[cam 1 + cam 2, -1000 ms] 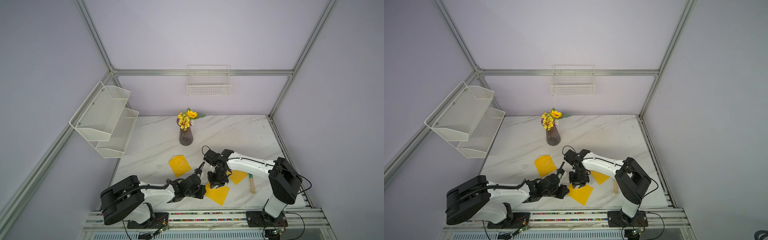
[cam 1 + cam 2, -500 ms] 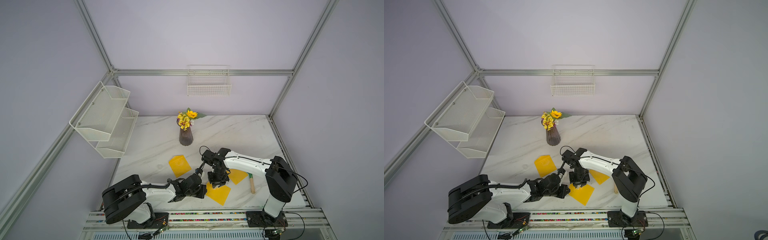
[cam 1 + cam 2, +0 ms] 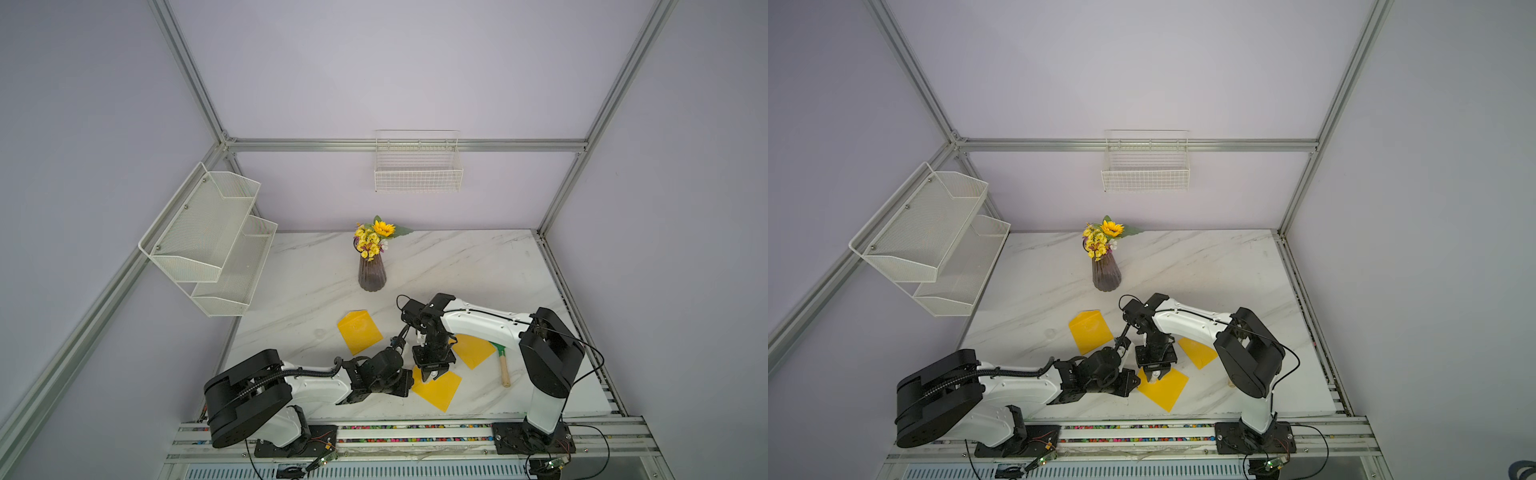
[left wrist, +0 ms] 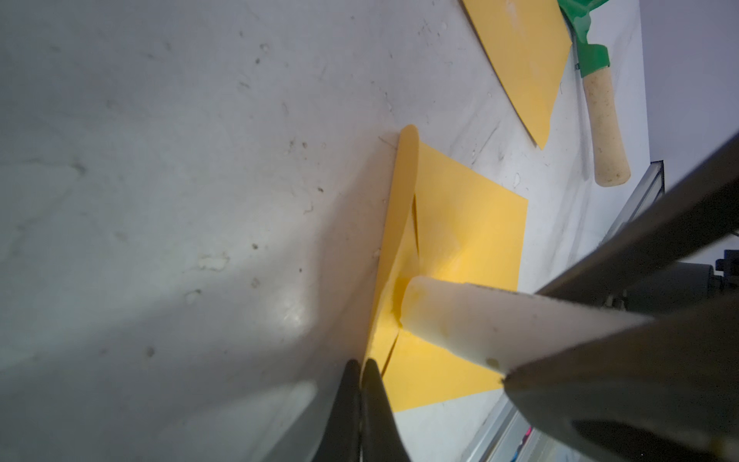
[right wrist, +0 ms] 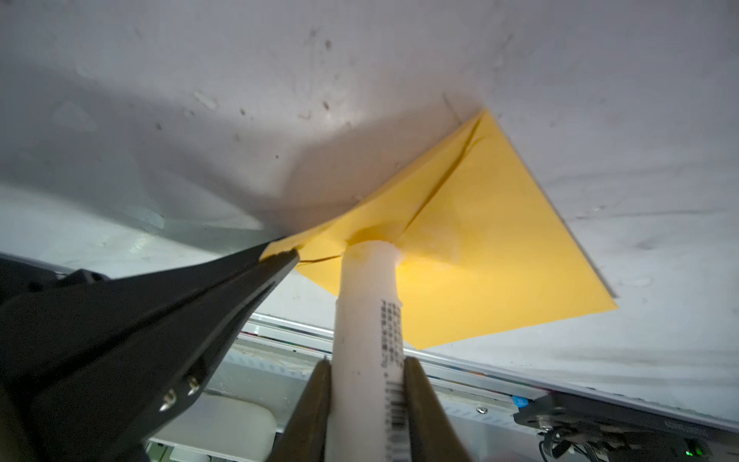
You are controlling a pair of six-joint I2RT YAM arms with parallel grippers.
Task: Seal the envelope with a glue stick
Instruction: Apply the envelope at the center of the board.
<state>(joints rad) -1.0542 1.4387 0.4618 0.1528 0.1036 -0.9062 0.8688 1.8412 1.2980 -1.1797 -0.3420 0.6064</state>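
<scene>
Glue stick (image 5: 368,312) clamped in right jaws, tip on envelope (image 5: 500,248); left jaws tight on its flap.

Pale lilac walls (image 3: 415,62) closed the booth on three sides, joined by aluminium frame bars (image 3: 407,144) at the corners and along the back. In both top views a white wire basket (image 3: 418,174) hung on the back wall at twelve o'clock. A two-tier white mesh shelf (image 3: 208,237) jutted from the side wall at about ten o'clock. The tabletop (image 3: 457,266) was white with grey marble veins. A dark ribbed vase (image 3: 372,276) of yellow flowers (image 3: 374,237) stood toward its twelve o'clock edge. The light was soft and even.
</scene>
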